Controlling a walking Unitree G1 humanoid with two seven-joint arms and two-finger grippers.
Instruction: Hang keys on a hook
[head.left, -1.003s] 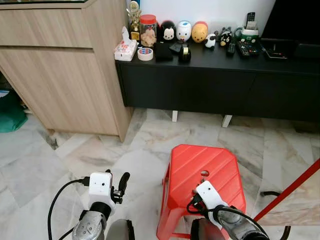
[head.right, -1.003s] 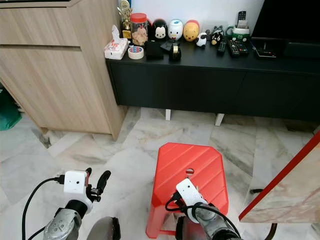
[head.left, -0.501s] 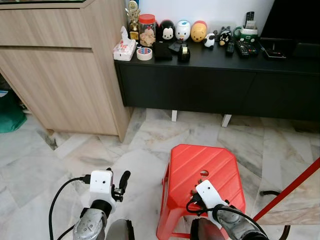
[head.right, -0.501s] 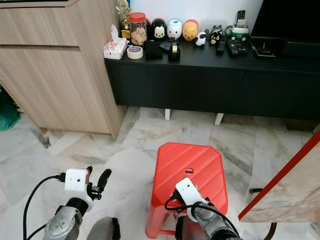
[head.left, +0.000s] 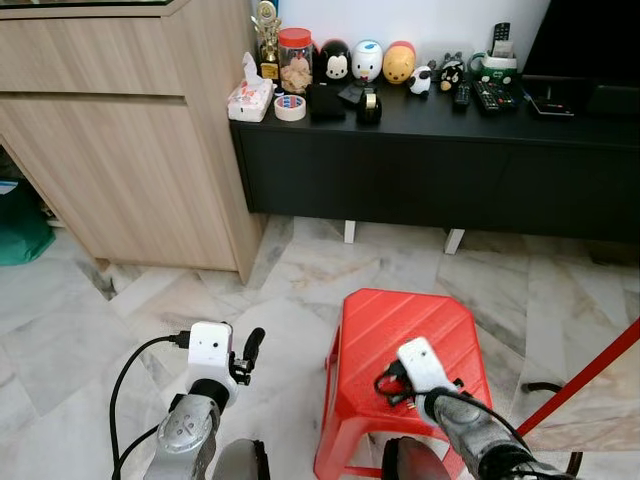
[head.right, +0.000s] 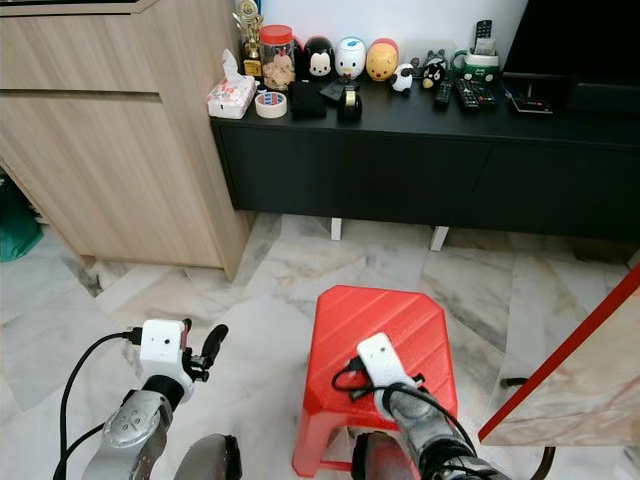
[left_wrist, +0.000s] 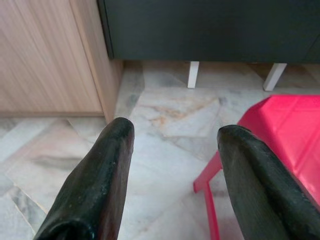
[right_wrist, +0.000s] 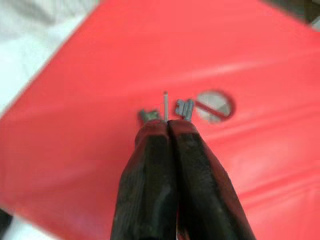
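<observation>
— Red plastic is what the right pincer sits over: the top of the stool. Its two black fingers are pressed together with no gap, and a thin strip of metal stands up right at their tips.

— Are those the keys?

— I judge so. Small grey metal pieces poke out on either side of the fingertips, one of them just short of the round hole in the stool top. The pincer seems clamped on that bunch, though whether it is lifted clear of the plastic I cannot tell.

— Which way do they lie from the pincer?

— Straight ahead of the tips, in line with the fingers. The bits are too small to give a long axis with any confidence.

— And the left pincer?

— Spread wide, holding nothing, beside the stool and off to the left of the right pincer, with marble floor between its fingers. The right arm is plainly the nearer one to the keys.

— Where is the hook?

— I can't make one out. Beyond the pincers stand a dark surface crowded with ornaments and a wooden cabinet; my guess is the arm must raise the keys and carry them elsewhere.
</observation>
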